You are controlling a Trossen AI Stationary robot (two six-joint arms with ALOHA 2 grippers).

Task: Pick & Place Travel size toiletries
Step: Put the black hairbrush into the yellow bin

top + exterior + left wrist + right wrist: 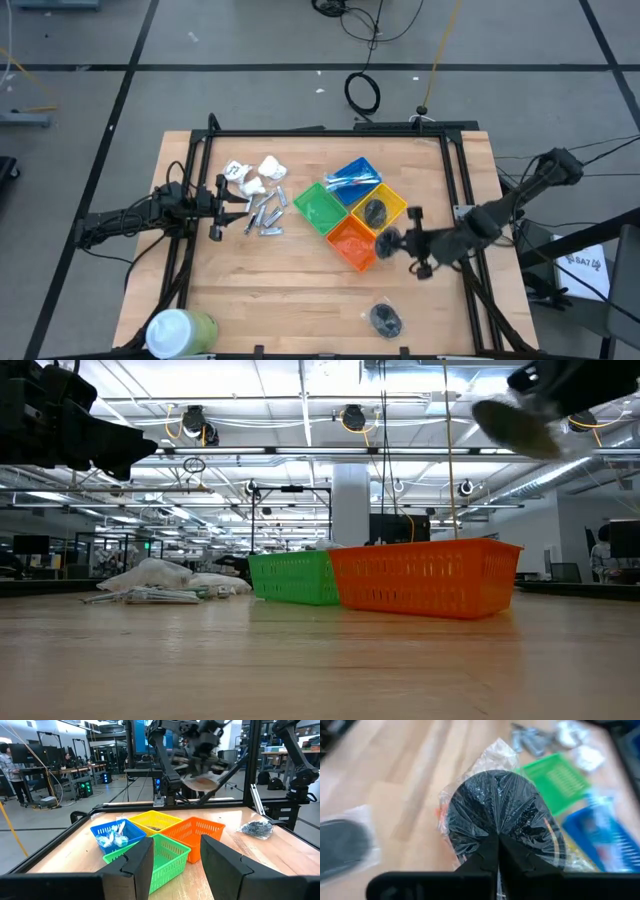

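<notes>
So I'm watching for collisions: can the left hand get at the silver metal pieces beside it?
Probably yes. The left hand is empty, and the silver metal pieces lie beside it with nothing between; the bins sit beyond them.

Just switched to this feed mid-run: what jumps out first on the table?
The cluster of four coloured bins at mid-table stands out first, with the right hand raised beside the orange bin, shut on a dark round wad in clear wrap. To their left lies a heap of white packets and silver metal pieces, with the left hand next to it. Another wrapped dark wad lies alone near the table's front edge.
</notes>
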